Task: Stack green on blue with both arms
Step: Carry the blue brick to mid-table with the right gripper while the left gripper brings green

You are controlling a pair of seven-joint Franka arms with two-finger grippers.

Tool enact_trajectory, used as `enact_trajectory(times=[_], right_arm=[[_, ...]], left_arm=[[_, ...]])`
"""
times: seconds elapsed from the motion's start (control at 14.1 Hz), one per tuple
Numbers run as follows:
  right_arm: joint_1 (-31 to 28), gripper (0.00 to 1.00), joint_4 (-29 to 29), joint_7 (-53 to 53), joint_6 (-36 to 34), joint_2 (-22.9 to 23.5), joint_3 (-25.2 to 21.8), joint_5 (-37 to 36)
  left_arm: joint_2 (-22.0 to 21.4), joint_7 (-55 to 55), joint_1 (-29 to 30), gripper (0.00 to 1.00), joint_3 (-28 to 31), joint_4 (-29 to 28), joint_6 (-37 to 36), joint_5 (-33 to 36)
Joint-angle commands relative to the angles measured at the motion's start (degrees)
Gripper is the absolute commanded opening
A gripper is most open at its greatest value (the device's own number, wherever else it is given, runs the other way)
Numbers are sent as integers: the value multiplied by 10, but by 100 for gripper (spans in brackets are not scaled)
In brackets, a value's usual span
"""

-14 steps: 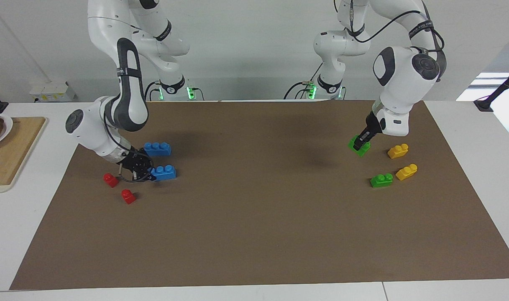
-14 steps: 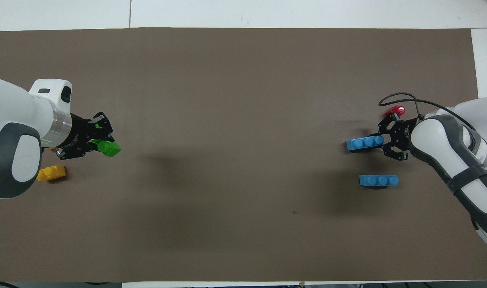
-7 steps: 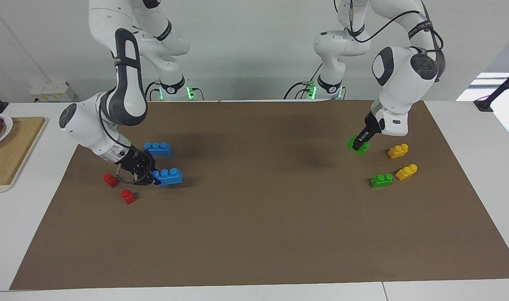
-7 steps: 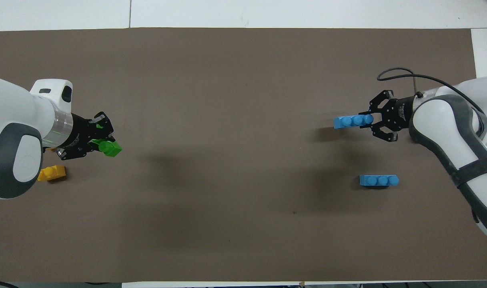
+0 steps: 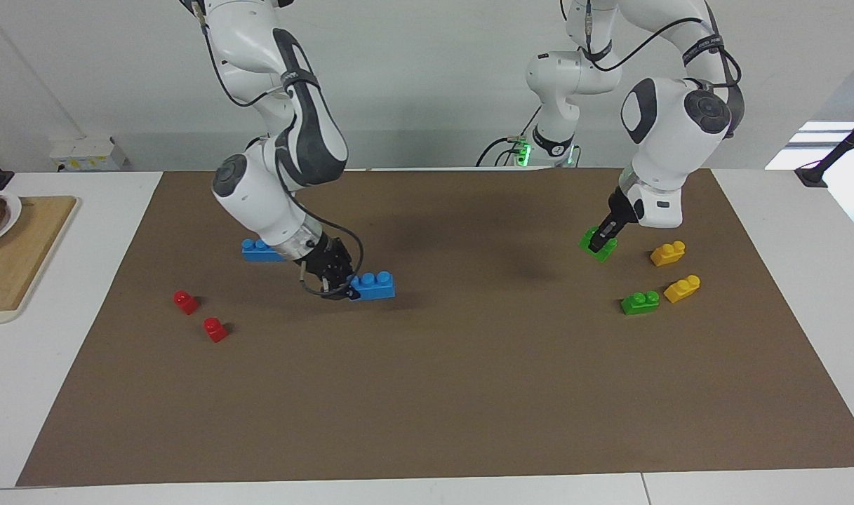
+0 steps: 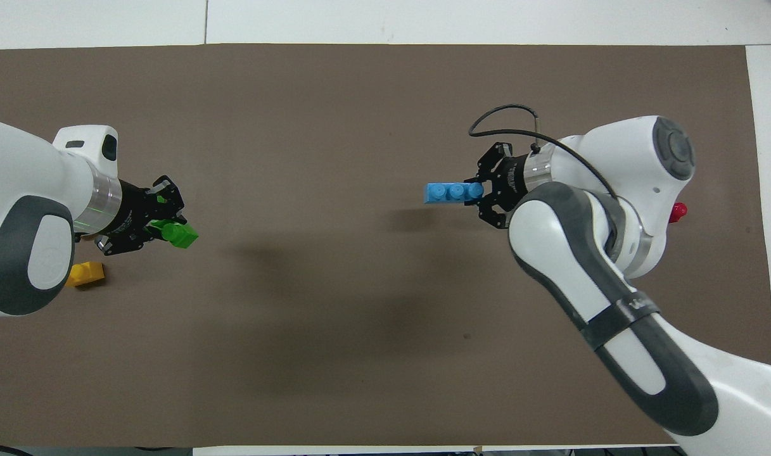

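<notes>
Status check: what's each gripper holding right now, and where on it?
Right gripper: blue brick, gripped at one end. Left gripper: green brick, clamped across its middle.

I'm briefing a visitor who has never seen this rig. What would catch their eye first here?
The two white arms, each gripping a bright brick over the brown mat. The right claw holds a blue brick by one end, up above the mat's middle. The left claw grips a green brick, over the mat beside the yellow bricks.
</notes>
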Motion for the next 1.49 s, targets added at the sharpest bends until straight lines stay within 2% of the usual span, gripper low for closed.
enact_trajectory(times=[0.0,0.28,0.57,0.85,1.06,1.41], right_arm=[[62,0,-41,46,90,-3,-3,11],[93,0,-35,107,116,33,-3,11],[134,0,-35,130,176,77,-3,11],[143,0,-41,121,166,77,-3,9],[153,0,-43,97,161,78,-3,9],[154,0,-49,69,155,78,-3,10]], left_arm=[[3,-49,-18,0,6,5,2,-9],[2,-93,-25,0,5,1,10,-11],[2,-227,-49,0,6,-4,38,-10],[7,-366,-68,0,6,-4,65,-10],[12,-510,-96,0,7,-3,101,-10],[42,-679,-179,0,8,17,112,-1]])
